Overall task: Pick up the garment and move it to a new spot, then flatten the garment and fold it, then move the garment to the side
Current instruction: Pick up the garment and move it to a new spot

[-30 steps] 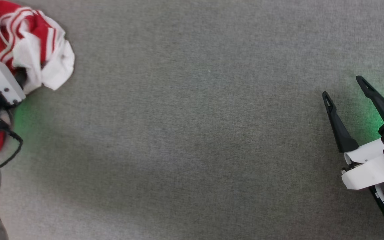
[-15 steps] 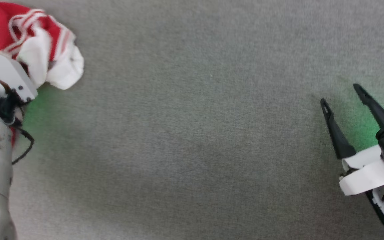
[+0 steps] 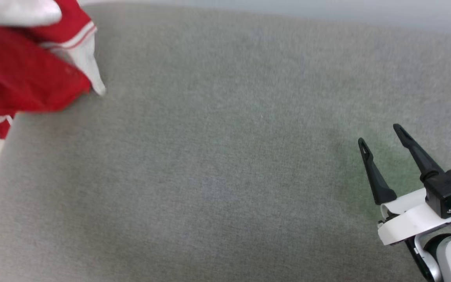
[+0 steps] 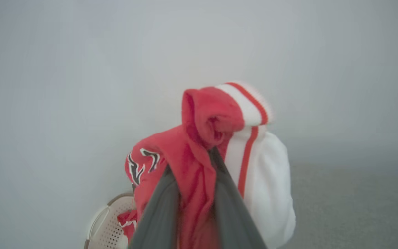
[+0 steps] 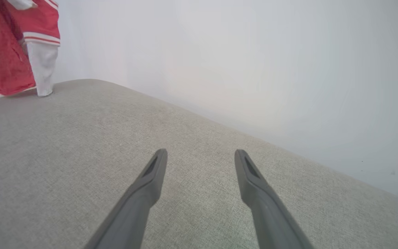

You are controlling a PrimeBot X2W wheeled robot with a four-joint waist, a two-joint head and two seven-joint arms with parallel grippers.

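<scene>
lifted off the grey fabric cushion (image 3: pixel 225 156), the red white-sleeved jersey shirt (image 3: pixel 26 74) now hangs at its left edge, pinched in the left gripper (image 4: pixel 190 160); right gripper (image 3: pixel 379 133) idles, fingers spread. pick-up looks done, placing next.

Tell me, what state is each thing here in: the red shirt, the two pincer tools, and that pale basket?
garment: bunched, hanging from the left tool at the left end of the grey cushion.
left tool: shut on the garment.
right tool: open, holding nothing, over the cushion.
basket: partly in view below the garment; contents cannot be told.
</scene>
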